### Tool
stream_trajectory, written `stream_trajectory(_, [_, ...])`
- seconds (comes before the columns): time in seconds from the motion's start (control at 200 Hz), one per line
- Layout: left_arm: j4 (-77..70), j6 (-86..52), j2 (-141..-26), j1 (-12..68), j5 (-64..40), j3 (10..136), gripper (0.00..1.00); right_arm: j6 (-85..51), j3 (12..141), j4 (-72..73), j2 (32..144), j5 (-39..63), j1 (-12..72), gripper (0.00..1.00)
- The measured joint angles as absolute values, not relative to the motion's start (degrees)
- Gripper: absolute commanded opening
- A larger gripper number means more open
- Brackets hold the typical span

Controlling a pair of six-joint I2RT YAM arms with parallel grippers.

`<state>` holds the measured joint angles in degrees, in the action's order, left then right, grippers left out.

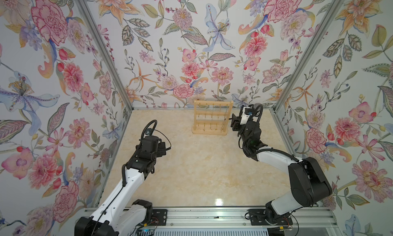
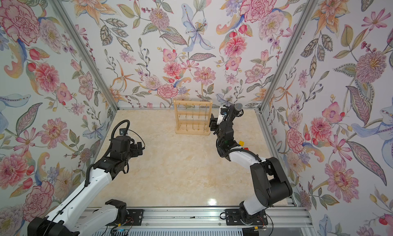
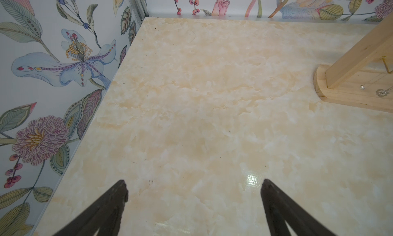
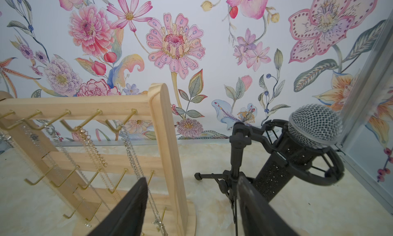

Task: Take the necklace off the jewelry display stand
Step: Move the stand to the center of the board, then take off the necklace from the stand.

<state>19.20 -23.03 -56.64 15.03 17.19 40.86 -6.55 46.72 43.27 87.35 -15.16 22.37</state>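
Spot jewelry display stand (image 1: 211, 118) at desk (image 1: 191, 171) rear, center; necklace (image 4: 133, 154) hung on top-bar hook (image 4: 125, 120) by R post (image 4: 168, 139). Find R pincer (image 4: 192, 178) open, empty, beside that post; L pincer (image 3: 194, 181) wide open, empty, above desk.

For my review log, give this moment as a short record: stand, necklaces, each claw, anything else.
stand: jewelry display stand upright at the table's far edge
necklaces: several chains hang from its top hooks
left claw: open, empty, over bare table
right claw: open, empty, beside the stand's end post
other: black microphone on tripod
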Motion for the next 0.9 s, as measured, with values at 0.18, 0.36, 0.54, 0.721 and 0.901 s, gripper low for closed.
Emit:
stream_trajectory(0.18, [18.68, -22.22, -55.66, 15.07, 17.17, 40.45, 0.99, -8.95, 41.3, 46.09, 83.0, -9.91, 20.29, 0.69])
stream_trajectory(0.36, [17.72, -21.39, -55.55, 15.07, 17.12, 39.99, 0.99, -12.05, 35.33, 49.39, 81.25, -0.45, 17.19, 0.67])
stream_trajectory(0.54, [18.72, -21.43, -55.55, 15.07, 15.38, 41.12, 0.99, -15.59, 30.04, 53.69, 79.22, 10.76, 12.58, 0.6])
stream_trajectory(0.721, [19.77, -23.44, -56.82, 17.17, 11.42, 50.28, 0.99, -17.91, 29.54, 56.77, 78.37, 19.75, 10.83, 0.6])
stream_trajectory(0.901, [15.46, -26.04, -63.75, 22.65, 8.43, 62.33, 0.99, -19.62, 29.56, 58.61, 78.32, 26.81, 10.35, 0.59])
